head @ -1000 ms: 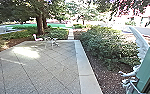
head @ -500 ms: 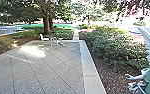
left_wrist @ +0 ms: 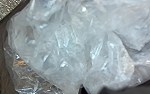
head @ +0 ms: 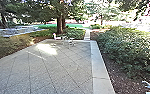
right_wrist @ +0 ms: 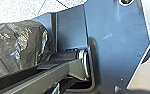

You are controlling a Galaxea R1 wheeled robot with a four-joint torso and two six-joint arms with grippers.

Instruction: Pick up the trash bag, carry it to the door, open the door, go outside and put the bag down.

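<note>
The trash bag [left_wrist: 63, 47] appears close up in the left wrist view as crumpled, translucent plastic with bright glints. Something orange-brown shows through one part of it, and a dark area borders it. In the right wrist view, dark glossy plastic [right_wrist: 18, 45], which looks like part of the bag, lies beside the robot's own plate and jointed bar. How either gripper stands against the bag cannot be made out.
Diagonally jointed paving [head: 58, 67] stretches ahead, with a pale kerb [head: 98, 72] on its right. Bushes [head: 128, 50] grow beyond the kerb. White furniture [head: 69, 41] stands at the far end, near a tree trunk [head: 61, 23]. A pale hand-like shape [head: 149, 85] is at lower right.
The head camera has turned right-to-left across the scene: the whole view has shifted rightward. The green frame at the right edge has left the picture, and more planting shows on the left.
</note>
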